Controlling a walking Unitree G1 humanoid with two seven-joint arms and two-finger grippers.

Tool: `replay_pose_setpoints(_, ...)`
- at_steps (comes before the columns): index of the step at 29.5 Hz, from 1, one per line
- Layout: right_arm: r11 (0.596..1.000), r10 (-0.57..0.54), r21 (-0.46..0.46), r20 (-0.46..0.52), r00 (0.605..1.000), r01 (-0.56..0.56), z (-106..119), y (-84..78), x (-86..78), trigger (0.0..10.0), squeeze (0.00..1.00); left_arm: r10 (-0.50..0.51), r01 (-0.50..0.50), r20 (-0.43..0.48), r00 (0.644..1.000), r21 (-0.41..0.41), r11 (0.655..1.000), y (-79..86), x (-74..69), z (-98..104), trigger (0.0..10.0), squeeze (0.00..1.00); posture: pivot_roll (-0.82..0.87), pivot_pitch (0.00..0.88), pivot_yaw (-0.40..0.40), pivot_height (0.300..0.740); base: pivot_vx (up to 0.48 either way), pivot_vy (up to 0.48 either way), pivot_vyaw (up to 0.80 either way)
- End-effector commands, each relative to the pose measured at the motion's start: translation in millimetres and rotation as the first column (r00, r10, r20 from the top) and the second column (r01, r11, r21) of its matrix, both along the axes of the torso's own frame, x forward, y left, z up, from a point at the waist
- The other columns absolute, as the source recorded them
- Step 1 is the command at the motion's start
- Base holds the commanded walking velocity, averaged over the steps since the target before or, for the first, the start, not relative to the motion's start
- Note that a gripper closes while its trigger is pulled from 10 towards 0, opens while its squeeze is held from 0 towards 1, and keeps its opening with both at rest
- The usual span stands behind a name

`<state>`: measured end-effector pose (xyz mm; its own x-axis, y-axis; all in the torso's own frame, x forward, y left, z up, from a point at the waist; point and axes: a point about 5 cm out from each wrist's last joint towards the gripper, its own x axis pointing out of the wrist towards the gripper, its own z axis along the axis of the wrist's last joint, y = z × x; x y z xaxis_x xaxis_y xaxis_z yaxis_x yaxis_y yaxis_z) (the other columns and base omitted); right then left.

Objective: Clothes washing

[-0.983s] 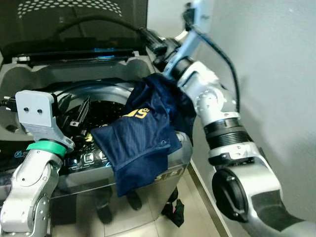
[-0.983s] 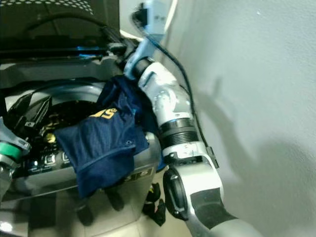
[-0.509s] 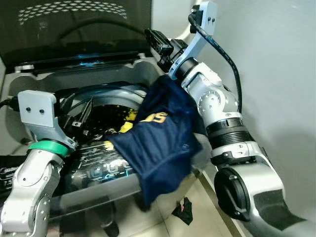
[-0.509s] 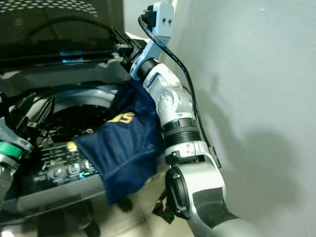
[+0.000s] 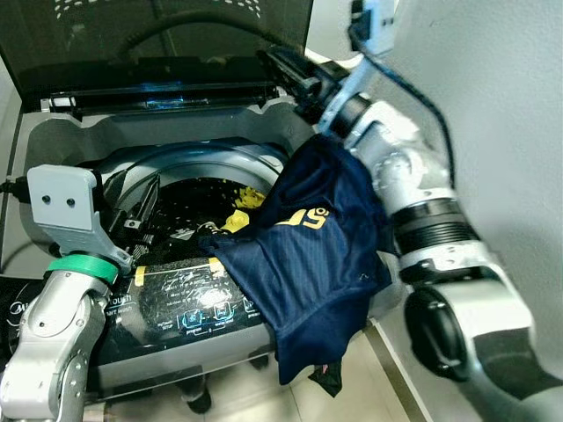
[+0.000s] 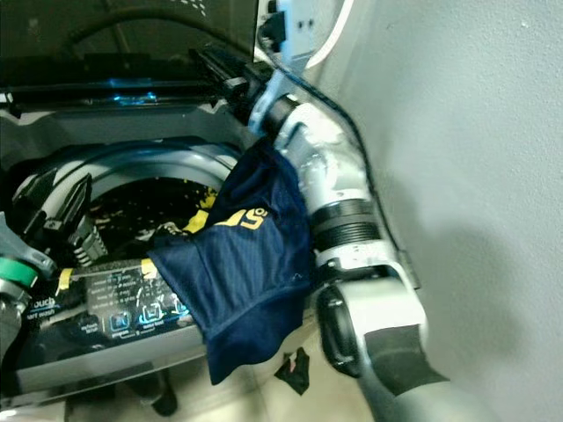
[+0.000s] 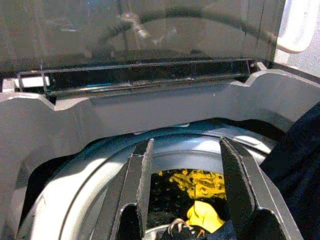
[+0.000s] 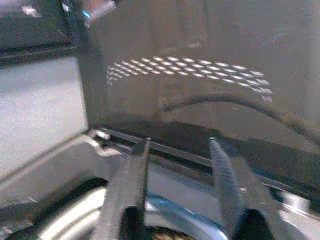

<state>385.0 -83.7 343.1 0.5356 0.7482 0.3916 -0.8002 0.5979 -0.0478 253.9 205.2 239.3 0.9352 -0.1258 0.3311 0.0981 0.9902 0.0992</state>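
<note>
- The washer (image 5: pixel 53 149) is a top-loader with its lid up; take its drum opening as the landmark for all that follows.
- A navy shirt (image 5: pixel 303 272) with yellow lettering lies across the right front rim of the opening. Most of it hangs outside, down over the control panel (image 5: pixel 189 303) and the washer's front right corner, with only its upper edge over the drum.
- The shirt's long axis runs from the back right of the rim, by the right forearm, forward and down toward the floor.
- Inside the drum some yellow and dark cloth (image 7: pixel 202 212) already lies at the bottom.
- The right hand (image 8: pixel 177 185) hovers above the back right of the opening, near the lid hinge. Its fingers are spread apart and hold nothing, while the shirt drapes against the arm behind it, below and in front of the hand.
- The left hand (image 7: pixel 187 180) sits at the left front of the rim, fingers apart and empty, pointing across the opening; the shirt's edge is just to its right.
- My judgement: the shirt still has to go in, so it must be drawn back and left from the rim into the drum. The left hand looks nearer the hanging part; the right would first have to pull back over it.
- A small dark scrap (image 5: pixel 327 378) lies on the floor below the shirt's hem.
</note>
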Motion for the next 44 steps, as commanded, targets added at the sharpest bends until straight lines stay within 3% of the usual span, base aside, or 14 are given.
replay_pose_setpoints(1, 0.998, -0.016, -0.069, -0.013, 1.0, 0.015, -11, -12.5, -1.1, 10.0, 1.0, -0.002, 0.002, -0.022, 1.0, 0.009, 1.0, 1.3, -3.8, -5, 10.0, 0.0, 0.2, 0.04, -0.057, 0.74, 0.0, 0.0, 0.0)
replay_pose_setpoints(2, 0.998, -0.016, -0.069, -0.013, 1.0, 0.015, -11, -12.5, -1.1, 10.0, 1.0, -0.002, 0.002, -0.022, 1.0, 0.009, 1.0, 1.3, -3.8, -5, 10.0, 0.0, 0.2, 0.04, -0.057, 0.74, 0.0, 0.0, 0.0)
replay_pose_setpoints(5, 0.969, 0.079, -0.231, -0.034, 0.996, -0.084, -34, -52.1, -21.5, 10.0, 1.0, -0.028, 0.029, -0.036, 0.999, 0.017, 0.999, -0.7, -3.6, -7, 10.0, 0.0, 0.19, 0.039, -0.038, 0.74, 0.0, 0.0, 0.0)
replay_pose_setpoints(8, 0.957, 0.131, -0.254, -0.047, 0.99, -0.139, -38, -58.2, -28.5, 10.0, 1.0, -0.036, 0.037, -0.038, 0.999, 0.019, 0.999, -1.7, -3.3, -8, 10.0, 0.0, 0.19, 0.039, -0.038, 0.74, 0.0, 0.0, 0.0)
replay_pose_setpoints(11, 0.899, 0.21, -0.372, -0.095, 0.973, -0.23, -52, -74.3, -42.9, 10.0, 1.0, -0.046, 0.047, -0.043, 0.998, 0.02, 0.999, -2.2, -3.3, -8, 10.0, 0.0, 0.19, 0.045, -0.033, 0.74, 0.0, 0.0, 0.0)
replay_pose_setpoints(13, 0.874, 0.188, -0.432, -0.12, 0.975, -0.222, -61, -86.0, -45.3, 10.0, 1.0, -0.053, 0.054, -0.049, 0.997, 0.024, 0.998, -1.8, -4.1, -9, 10.0, 0.0, 0.19, 0.045, -0.033, 0.74, 0.0, 0.0, 0.0)
replay_pose_setpoints(15, 0.869, 0.06, -0.487, -0.077, 0.995, -0.09, -67, -105.7, -39.9, 10.0, 1.0, -0.064, 0.066, -0.058, 0.996, 0.027, 0.997, -1.2, -5.9, -9, 10.0, 0.0, 0.19, 0.051, -0.033, 0.74, 0.0, 0.0, 0.0)
replay_pose_setpoints(20, 0.866, 0.0, -0.5, -0.053, 0.999, -0.027, -68, -113.8, -39.1, 10.0, 1.0, -0.082, 0.084, -0.069, 0.994, 0.026, 0.996, -2.3, -6.5, -10, 10.0, 0.0, 0.19, 0.055, -0.029, 0.74, 0.0, 0.0, 0.0)
replay_pose_setpoints(24, 0.809, 0.002, -0.582, -0.14, 0.99, -0.084, -88, -118.0, -47.6, 10.0, 1.0, -0.118, 0.121, -0.092, 0.989, 0.024, 0.992, -6.1, -6.7, -12, 10.0, 0.0, 0.19, 0.06, -0.022, 0.74, 0.0, 0.0, 0.0)
replay_pose_setpoints(28, 0.762, -0.013, -0.638, -0.186, 0.982, -0.111, -104, -115.5, -50.8, 10.0, 1.0, -0.137, 0.14, -0.104, 0.985, 0.025, 0.99, -7.6, -7.0, -13, 10.0, 0.0, 0.19, 0.063, -0.02, 0.74, 0.0, 0.0, 0.0)
replay_pose_setpoints(32, 0.748, -0.012, -0.651, -0.211, 0.977, -0.132, -113, -112.4, -51.7, 10.0, 1.0, -0.143, 0.147, -0.108, 0.984, 0.026, 0.989, -7.9, -7.1, -14, 10.0, 0.0, 0.19, 0.065, -0.02, 0.74, 0.0, 0.0, 0.0)
replay_pose_setpoints(37, 0.763, 0.067, -0.608, -0.267, 0.961, -0.222, -131, -85.6, -52.7, 10.0, 1.0, -0.145, 0.149, -0.114, 0.983, 0.029, 0.988, -6.6, -8.0, -14, 10.0, 0.0, 0.19, 0.071, -0.026, 0.74, 0.0, 0.0, 0.0)
replay_pose_setpoints(40, 0.811, 0.184, -0.512, -0.237, 0.954, -0.284, -122, -47.9, -51.0, 10.0, 1.0, -0.138, 0.142, -0.111, 0.984, 0.029, 0.99, -5.4, -8.6, -14, 10.0, 0.0, 0.2, 0.07, -0.035, 0.74, 0.0, 0.0, 0.0)
replay_pose_setpoints(44, 0.852, 0.262, -0.414, -0.194, 0.945, -0.321, -107, -18.3, -48.4, 10.0, 1.0, -0.13, 0.134, -0.109, 0.985, 0.029, 0.991, -4.0, -9.4, -14, 10.0, 0.0, 0.2, 0.07, -0.035, 0.74, 0.0, 0.0, 0.0)
